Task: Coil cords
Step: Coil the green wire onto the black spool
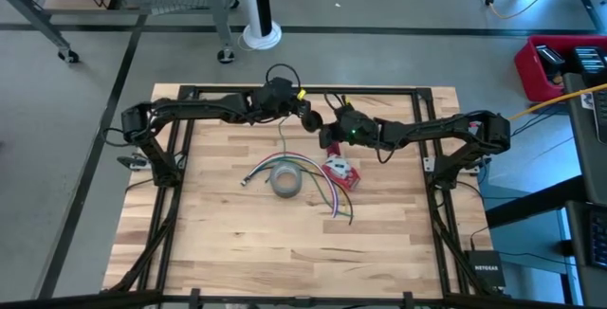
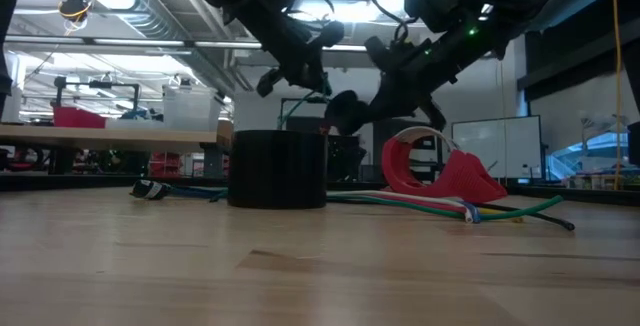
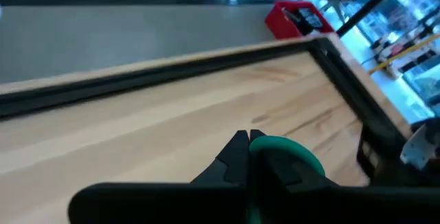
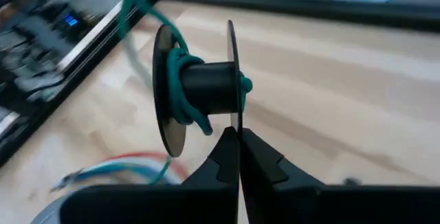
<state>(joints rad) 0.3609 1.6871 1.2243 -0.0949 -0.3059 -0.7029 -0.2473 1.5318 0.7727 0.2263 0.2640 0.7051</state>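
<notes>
Both claws hang above the desk's far-middle. Right claw [image 4: 238,136] is pinched together on a black spool [image 4: 206,86] wrapped in thin green cord [image 4: 180,80]. Left claw [image 3: 249,140] is pressed together on the cord. Cord looks light, limp, snag-prone; best gripped near the spool.

Green cord [image 4: 180,80], partly wound on a black spool [image 4: 203,86], raised above table

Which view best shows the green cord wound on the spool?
The right wrist view: green cord wraps the black spool held by the shut right gripper. High view shows only a thin strand; low view is silhouetted; left wrist shows blurred green.
</notes>
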